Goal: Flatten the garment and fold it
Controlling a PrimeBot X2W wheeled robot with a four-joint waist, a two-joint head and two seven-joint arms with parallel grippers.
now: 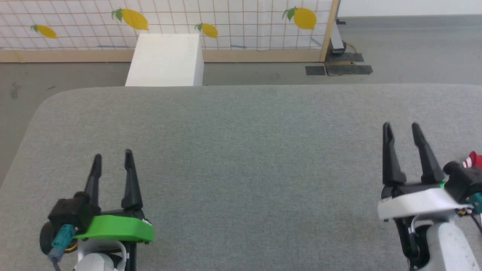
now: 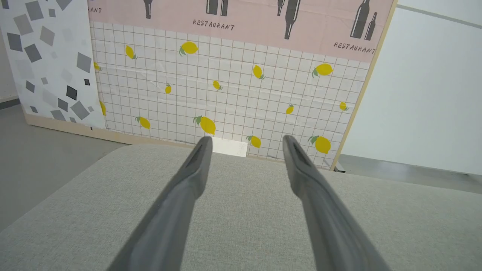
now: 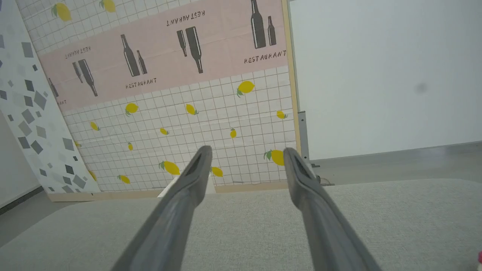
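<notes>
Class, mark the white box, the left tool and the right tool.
white box [image 1: 165,56], head view, its broad face.
left tool [image 1: 113,154], head view, between fingertips.
right tool [image 1: 400,125], head view, between fingertips.

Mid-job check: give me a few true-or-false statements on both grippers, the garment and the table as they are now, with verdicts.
1. The left gripper is open and empty. True.
2. The right gripper is shut on the garment. False: it is open and empty.
3. The garment lies spread across the middle of the table. False: a red-and-white bit of it peeks out at the head view's right edge.
4. A white box stands beyond the table's far edge. True.
</notes>
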